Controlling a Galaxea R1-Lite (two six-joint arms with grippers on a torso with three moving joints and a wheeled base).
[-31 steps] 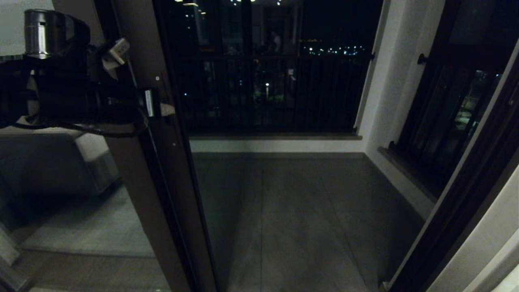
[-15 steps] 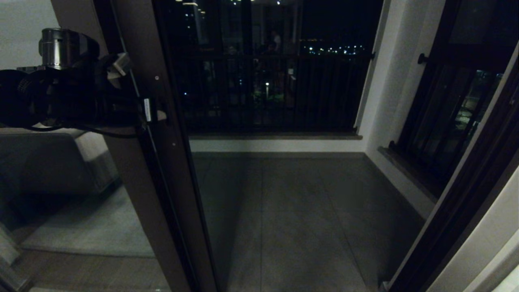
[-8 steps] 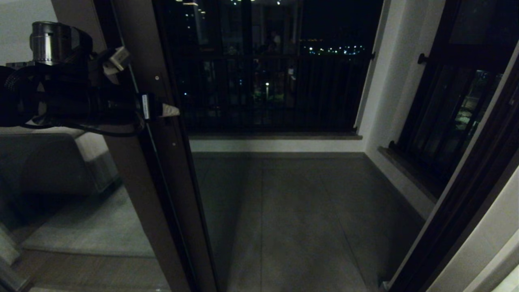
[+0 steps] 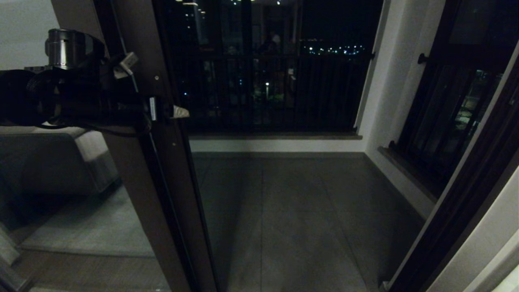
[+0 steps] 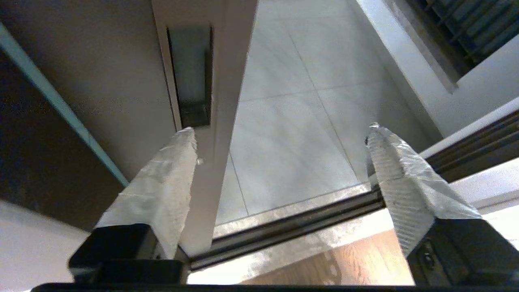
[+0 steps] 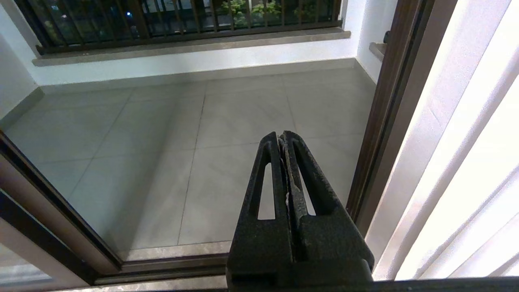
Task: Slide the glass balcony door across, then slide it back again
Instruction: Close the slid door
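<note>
The glass balcony door (image 4: 160,174) stands slid over to the left side of the opening, leaving the way out onto the balcony clear to its right. It is a tall pane set in a dark brown frame, and its leading stile runs upright from floor to above view, dotted with small screws. The left claw (image 5: 279,152) is at that stile with its fingers spread wide, one finger (image 5: 162,182) lying against the stile's face. Just ahead of that fingertip sits the narrow recessed handle slot (image 5: 190,73), dark inside. The other finger hangs out in the open doorway.
</note>
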